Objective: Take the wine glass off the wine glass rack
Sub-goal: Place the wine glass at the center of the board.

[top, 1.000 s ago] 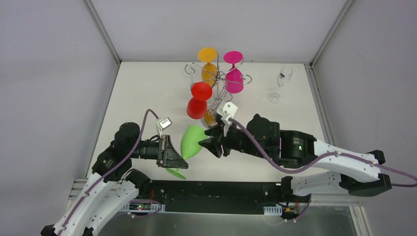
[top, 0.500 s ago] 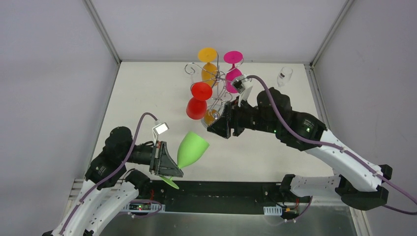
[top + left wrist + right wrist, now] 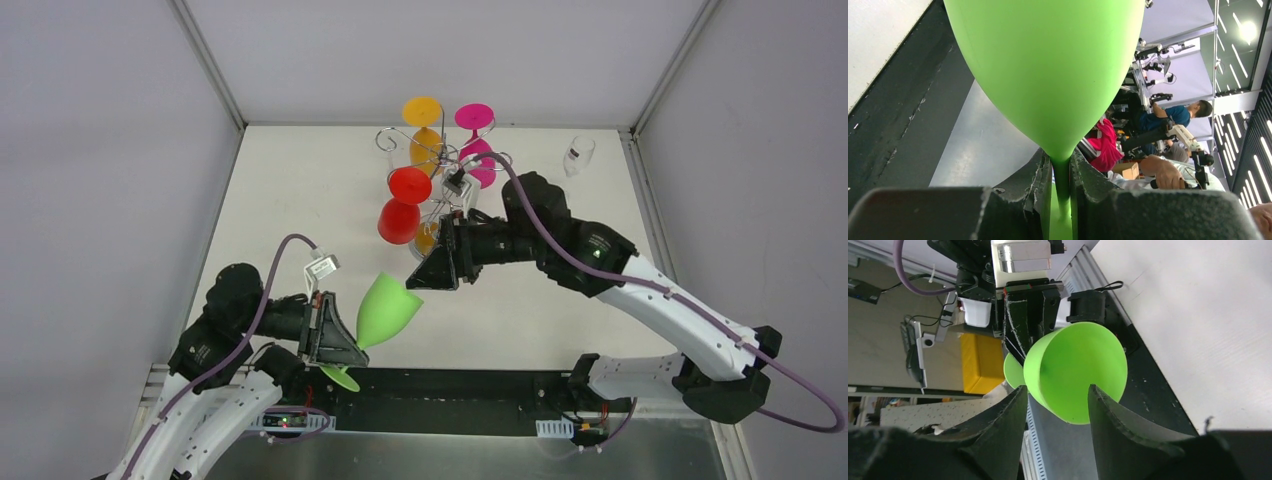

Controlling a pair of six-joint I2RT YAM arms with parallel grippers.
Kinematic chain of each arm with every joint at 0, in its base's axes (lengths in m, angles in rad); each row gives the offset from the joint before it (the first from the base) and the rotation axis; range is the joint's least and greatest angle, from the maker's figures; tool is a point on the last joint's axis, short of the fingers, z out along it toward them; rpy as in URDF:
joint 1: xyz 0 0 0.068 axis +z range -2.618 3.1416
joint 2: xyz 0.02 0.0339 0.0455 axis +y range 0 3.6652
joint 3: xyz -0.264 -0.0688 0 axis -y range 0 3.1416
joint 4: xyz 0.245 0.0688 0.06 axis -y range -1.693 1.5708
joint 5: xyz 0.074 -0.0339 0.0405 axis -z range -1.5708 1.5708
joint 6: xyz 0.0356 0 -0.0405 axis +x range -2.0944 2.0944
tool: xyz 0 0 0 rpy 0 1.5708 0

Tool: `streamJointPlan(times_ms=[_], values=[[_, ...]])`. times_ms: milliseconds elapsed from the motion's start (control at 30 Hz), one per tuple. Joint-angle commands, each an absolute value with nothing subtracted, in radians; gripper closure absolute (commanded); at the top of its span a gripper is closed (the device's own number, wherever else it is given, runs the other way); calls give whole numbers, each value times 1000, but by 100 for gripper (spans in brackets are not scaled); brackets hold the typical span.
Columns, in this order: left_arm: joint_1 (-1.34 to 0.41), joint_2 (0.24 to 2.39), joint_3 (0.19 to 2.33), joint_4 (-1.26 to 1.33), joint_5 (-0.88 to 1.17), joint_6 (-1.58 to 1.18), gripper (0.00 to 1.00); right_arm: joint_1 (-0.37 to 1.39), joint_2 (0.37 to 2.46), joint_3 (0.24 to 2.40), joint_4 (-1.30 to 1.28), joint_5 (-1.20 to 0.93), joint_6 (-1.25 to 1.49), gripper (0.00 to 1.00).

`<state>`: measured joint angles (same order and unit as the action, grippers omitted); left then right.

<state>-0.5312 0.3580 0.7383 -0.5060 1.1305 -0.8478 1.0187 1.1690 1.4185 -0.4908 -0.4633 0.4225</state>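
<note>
Green, matte and opaque, the glass point(image 3: 388, 310) looks to me like light, stiff plastic. I judge it unlikely to shatter but smooth enough to twist in a grip, so the thin stem just under the bowl is the place to hold it. My left gripper point(image 3: 1061, 172) is nearly closed on that stem, carrying the glass tilted over the near edge of the table point(image 3: 300, 200), well apart from the rack point(image 3: 441, 157). My right gripper point(image 3: 1055, 395) is about half open and empty, pointed at the bowl's mouth from close by.
</note>
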Motion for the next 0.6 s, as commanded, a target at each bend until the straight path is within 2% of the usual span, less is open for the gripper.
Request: streamJointPlan(times_ms=[0,367,567], values=[[-540,334,766,-475,1178,-822,100,1017,1195,1413,-381,-596,472,51],[-540,312,756,-474,1194,-820,100,1017,1221,1348,-177,-802,572,55],[-539,308,755,-474,1198,-815,100,1018,1242,1352,-167,-840,586,63]])
